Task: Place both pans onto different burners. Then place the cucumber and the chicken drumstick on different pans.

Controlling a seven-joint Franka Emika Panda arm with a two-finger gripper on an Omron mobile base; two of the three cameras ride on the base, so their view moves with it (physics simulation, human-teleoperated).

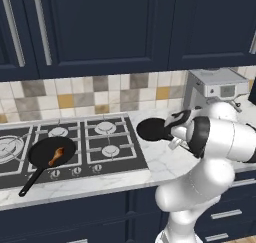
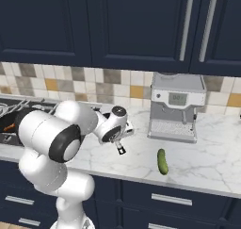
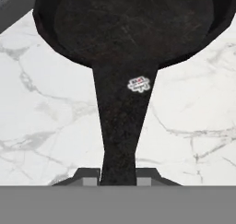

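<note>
one pan (image 1: 51, 152) sits on a near left burner (image 1: 59, 132) with the drumstick (image 1: 56, 156) in it. the gripper (image 3: 118, 176) is clamped on the second pan's handle (image 3: 120, 121), on the counter (image 1: 165, 162) right of the cooktop. cucumber (image 2: 163, 161) waits far right.

I'm seeing even, soft rendered light across all three views, with no single lamp giving itself away. The marble counter (image 2: 207, 152) is coming through bright and nearly washed out, while the navy cabinets (image 1: 100, 27) are sitting dim and flat. Shadows are looking faint: a soft one is lying under the cucumber (image 2: 162, 161), another beneath the coffee machine (image 2: 176, 105). Nothing is glaring. I'm noticing jagged, pixelated edges along the backsplash tiles (image 1: 75, 94). In the hand view the pan (image 3: 129, 29) is showing as matte black with grainy, slightly smeared texture, and I'm getting little detail there.
</note>
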